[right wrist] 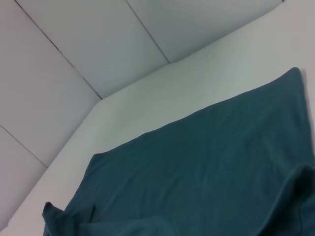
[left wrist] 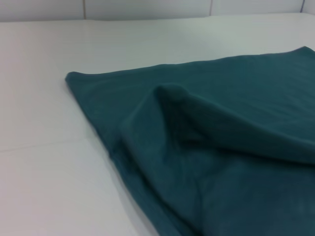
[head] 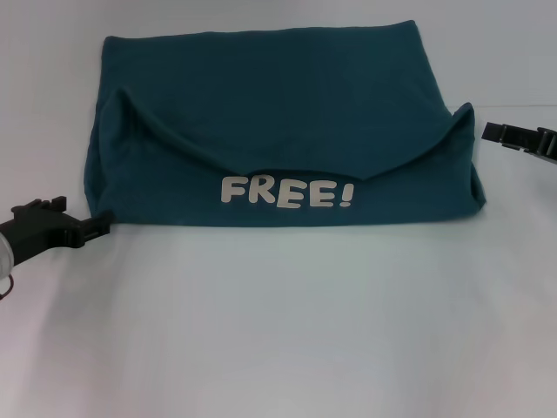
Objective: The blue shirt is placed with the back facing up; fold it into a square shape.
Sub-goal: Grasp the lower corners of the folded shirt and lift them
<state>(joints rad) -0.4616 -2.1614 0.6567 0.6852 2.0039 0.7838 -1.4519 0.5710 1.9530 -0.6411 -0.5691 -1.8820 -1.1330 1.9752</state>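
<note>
Left tool point(head: 103, 221) touches blue shirt point(head: 278, 113) reading "FREE!" point(head: 286, 192).

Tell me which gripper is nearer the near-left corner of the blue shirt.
Left. The left gripper sits right at that corner of the blue shirt; the right gripper is across at the shirt's opposite side edge.

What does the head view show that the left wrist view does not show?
Only the head view shows the white "FREE!" lettering, the left end effector at the shirt's near left corner, and the right end effector beside its right edge. Of these two views, only the left wrist view shows the wall behind the table. Both show the blue shirt, partly folded with a loose raised flap, on the white table.
</note>
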